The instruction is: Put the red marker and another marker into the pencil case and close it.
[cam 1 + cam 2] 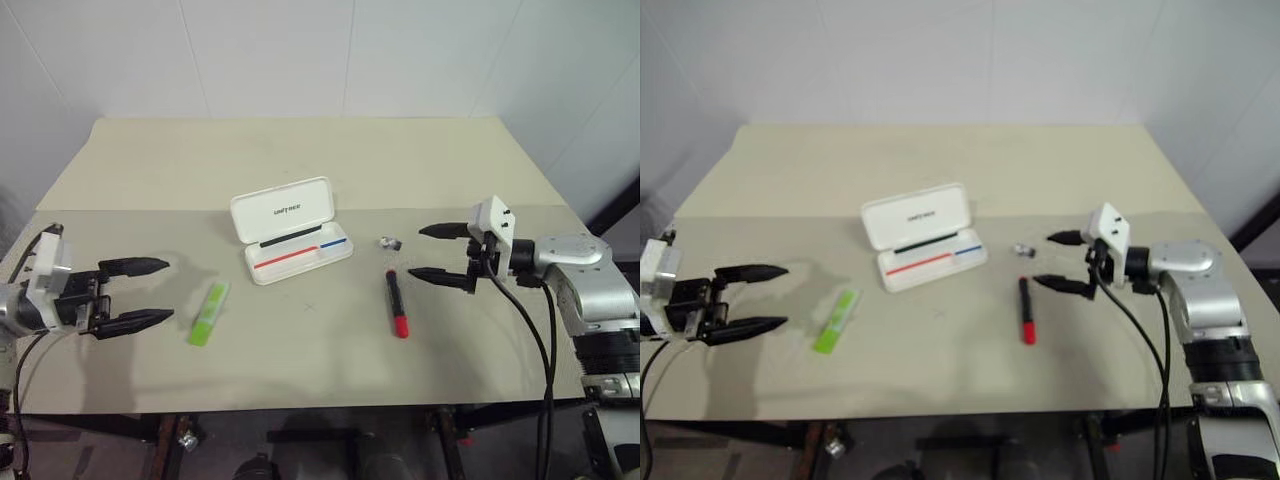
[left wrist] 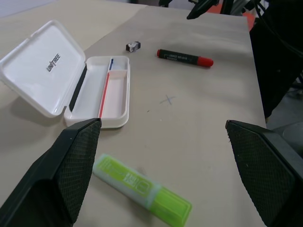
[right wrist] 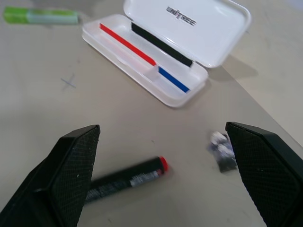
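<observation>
The white pencil case (image 1: 292, 232) lies open at the table's middle, lid tilted back, a red and a blue stripe in its tray. The red marker (image 1: 397, 303), black with a red end, lies to its right on the table. A light green marker (image 1: 208, 313) lies to the case's left. My left gripper (image 1: 142, 292) hovers open just left of the green marker (image 2: 142, 189). Over on the right, my right gripper (image 1: 435, 251) is open too, just right of the red marker (image 3: 124, 178), nothing between its fingers.
A small silver-dark object (image 1: 389, 243) lies between the case and my right gripper. A faint pencilled cross (image 2: 166, 100) marks the table in front of the case. The table's front edge (image 1: 300, 408) runs close below the markers.
</observation>
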`<state>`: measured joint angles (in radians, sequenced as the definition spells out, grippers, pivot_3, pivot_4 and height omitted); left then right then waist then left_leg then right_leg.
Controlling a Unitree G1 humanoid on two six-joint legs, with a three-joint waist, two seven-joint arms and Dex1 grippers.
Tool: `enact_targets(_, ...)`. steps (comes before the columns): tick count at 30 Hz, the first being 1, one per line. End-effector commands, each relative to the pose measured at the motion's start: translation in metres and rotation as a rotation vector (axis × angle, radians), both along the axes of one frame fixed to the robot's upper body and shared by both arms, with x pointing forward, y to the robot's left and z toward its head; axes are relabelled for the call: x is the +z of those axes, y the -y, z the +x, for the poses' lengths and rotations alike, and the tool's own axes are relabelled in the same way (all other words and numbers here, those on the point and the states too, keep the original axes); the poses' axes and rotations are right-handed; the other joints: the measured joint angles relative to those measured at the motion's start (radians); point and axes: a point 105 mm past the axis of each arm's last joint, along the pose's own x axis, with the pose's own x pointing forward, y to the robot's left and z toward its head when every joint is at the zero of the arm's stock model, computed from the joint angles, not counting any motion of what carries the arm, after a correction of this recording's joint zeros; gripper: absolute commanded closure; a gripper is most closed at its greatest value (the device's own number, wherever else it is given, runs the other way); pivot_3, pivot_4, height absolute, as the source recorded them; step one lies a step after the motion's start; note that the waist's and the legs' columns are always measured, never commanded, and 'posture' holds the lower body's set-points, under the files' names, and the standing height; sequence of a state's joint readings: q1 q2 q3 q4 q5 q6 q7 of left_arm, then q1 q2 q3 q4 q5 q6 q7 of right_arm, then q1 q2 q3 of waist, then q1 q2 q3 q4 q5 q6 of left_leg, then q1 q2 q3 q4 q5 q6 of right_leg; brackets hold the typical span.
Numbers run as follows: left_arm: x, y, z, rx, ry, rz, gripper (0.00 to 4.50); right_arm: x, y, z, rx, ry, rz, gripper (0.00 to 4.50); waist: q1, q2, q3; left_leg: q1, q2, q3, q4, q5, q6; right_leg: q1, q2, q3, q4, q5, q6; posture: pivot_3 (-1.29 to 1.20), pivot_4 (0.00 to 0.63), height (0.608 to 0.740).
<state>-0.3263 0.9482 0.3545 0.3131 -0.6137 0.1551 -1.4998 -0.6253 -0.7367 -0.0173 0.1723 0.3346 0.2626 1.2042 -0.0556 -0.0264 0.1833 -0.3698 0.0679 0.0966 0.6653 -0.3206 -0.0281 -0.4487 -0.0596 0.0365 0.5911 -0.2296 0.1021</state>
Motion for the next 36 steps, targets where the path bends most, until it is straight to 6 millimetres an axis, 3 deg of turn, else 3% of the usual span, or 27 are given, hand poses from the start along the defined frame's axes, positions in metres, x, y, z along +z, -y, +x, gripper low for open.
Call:
enact_targets(1,0.009,-0.001,0.003,-0.014,0.032,0.024,0.03,0.022,-0.01,-0.004,0.006,0.087,0.071,0.0,0.0,0.0,0.0,0.0,0.0,0.0,0.0,0.0,0.0,0.0,0.0,0.0,0.0,0.0,0.0,0.0,0.15,0.74)
enact_targets(8,0.017,0.003,0.017,-0.023,0.051,0.034,0.03,0.019,-0.037,-0.003,0.032,0.109,0.143,0.0,0.002,0.0,0.0,0.0,0.0,0.0,0.001,0.0,0.0,0.0,0.0,0.0,0.001,0.0,0.0,0.0,0.15,0.74)
enact_targets(15,0.007,0.017,0.046,0.005,0.066,0.029,0.03,-0.006,-0.036,-0.015,0.051,0.045,0.073,0.0,0.022,0.0,0.0,-0.001,-0.001,0.0,0.002,0.0,0.0,0.0,0.0,-0.001,0.0,0.0,0.0,0.0,0.15,0.74)
enact_targets(19,0.001,0.043,0.065,-0.066,0.05,0.015,0.03,-0.014,-0.023,-0.019,0.048,0.051,0.035,0.0,0.032,-0.001,0.0,-0.001,-0.001,0.001,0.003,0.0,0.0,0.0,0.0,-0.001,0.0,0.001,0.001,0.0,0.15,0.74)
enact_targets(26,-0.005,0.072,0.09,-0.108,0.037,0.021,0.03,-0.02,-0.022,-0.023,0.007,0.047,0.062,0.0,0.027,-0.001,0.0,-0.001,-0.001,0.0,0.005,0.0,0.0,0.002,0.0,-0.001,0.0,0.002,0.003,0.0,0.15,0.74)
enact_targets(36,-0.03,0.116,0.096,-0.208,-0.056,0.077,0.03,-0.028,-0.026,-0.02,-0.023,0.049,0.096,0.0,0.029,-0.001,0.0,-0.002,-0.001,-0.001,0.007,0.0,0.001,0.002,0.0,-0.001,0.0,0.002,0.004,0.0,0.15,0.74)
